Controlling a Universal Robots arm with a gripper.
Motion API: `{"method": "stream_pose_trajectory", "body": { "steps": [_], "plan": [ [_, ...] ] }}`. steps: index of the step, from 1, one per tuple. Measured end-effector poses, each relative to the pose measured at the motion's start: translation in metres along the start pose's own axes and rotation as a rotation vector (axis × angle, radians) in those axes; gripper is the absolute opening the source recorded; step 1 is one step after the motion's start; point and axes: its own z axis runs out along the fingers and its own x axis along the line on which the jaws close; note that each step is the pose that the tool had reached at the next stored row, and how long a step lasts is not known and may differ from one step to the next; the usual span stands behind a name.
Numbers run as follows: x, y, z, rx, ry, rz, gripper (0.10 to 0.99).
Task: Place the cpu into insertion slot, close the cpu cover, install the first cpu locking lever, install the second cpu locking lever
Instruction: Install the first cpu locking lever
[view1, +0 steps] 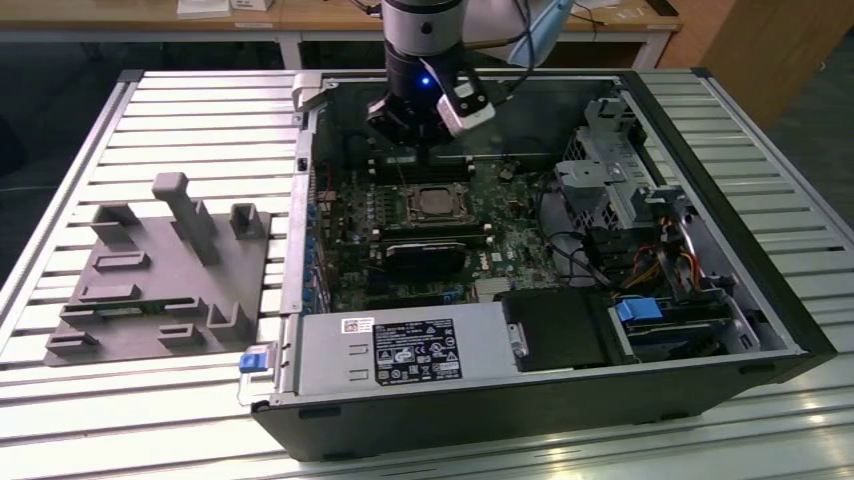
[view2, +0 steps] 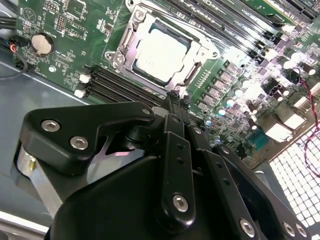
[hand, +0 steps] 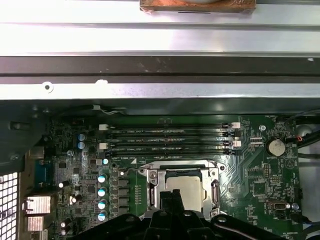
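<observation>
The gripper (view2: 175, 96) is pinched shut, holding nothing. The cpu (view2: 161, 52) lies just past its tips, under the cpu cover (view2: 126, 40). A crooked push could slip and scratch the green board (view2: 65, 35).

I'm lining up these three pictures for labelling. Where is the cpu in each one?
Exterior view: the cpu sits mid-board inside the open computer case.
Second wrist view: the cpu lies just beyond the gripper tips.
First wrist view: the cpu has its near edge hidden behind the gripper.
Shared landmark: the silver cpu cover framing it.
</observation>
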Motion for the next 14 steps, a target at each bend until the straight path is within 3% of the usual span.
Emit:
{"method": "stream_pose_trajectory", "body": {
  "steps": [14],
  "plan": [
    [0.0156, -0.0006, -0.0009, 0.0, 0.0, 0.0, 0.106]
  ]
}}
